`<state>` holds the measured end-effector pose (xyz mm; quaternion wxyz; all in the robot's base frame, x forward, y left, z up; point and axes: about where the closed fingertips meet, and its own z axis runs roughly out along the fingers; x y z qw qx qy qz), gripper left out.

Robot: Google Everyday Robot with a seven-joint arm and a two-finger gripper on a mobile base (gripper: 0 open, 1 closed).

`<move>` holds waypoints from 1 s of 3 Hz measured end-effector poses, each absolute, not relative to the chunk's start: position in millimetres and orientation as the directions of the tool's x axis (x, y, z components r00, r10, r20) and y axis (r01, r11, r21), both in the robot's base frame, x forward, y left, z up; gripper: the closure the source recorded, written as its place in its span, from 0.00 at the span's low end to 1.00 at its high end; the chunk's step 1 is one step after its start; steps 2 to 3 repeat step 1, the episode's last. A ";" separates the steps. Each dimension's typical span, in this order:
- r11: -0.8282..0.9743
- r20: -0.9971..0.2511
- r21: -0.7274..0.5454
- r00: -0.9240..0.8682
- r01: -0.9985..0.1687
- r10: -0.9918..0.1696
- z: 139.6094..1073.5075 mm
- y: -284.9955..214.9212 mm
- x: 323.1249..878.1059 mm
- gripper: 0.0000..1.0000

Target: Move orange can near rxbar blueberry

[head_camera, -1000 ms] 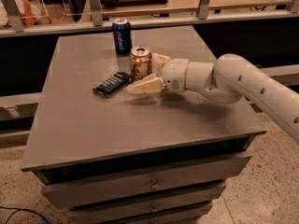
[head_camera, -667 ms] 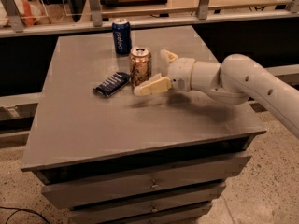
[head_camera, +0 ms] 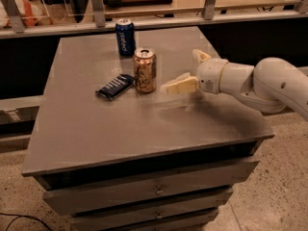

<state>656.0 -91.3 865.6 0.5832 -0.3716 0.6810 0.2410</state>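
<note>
The bar (head_camera: 114,86) lies flat on the table (head_camera: 120,129), left of centre. Its right end is just beside the can (head_camera: 145,70), which stands upright; whether they touch I cannot tell. A blue can (head_camera: 125,37) stands farther back. Right of the can, the gripper (head_camera: 182,72) hovers with its fingers spread wide, holding nothing, and its near finger's tip is close to the can. A leftward swing of that finger could tip the can or shove it into the bar. The arm reaches in from the right, low and roughly level, with its wrist pointing left.
</note>
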 end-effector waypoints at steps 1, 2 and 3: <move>0.614 -0.973 -0.107 -0.044 -0.782 -0.226 865.8 -93.6 657.0 0.00; 0.614 -0.973 -0.107 -0.044 -0.782 -0.226 865.8 -93.6 657.0 0.00; 0.614 -0.973 -0.107 -0.044 -0.782 -0.226 865.8 -93.6 657.0 0.00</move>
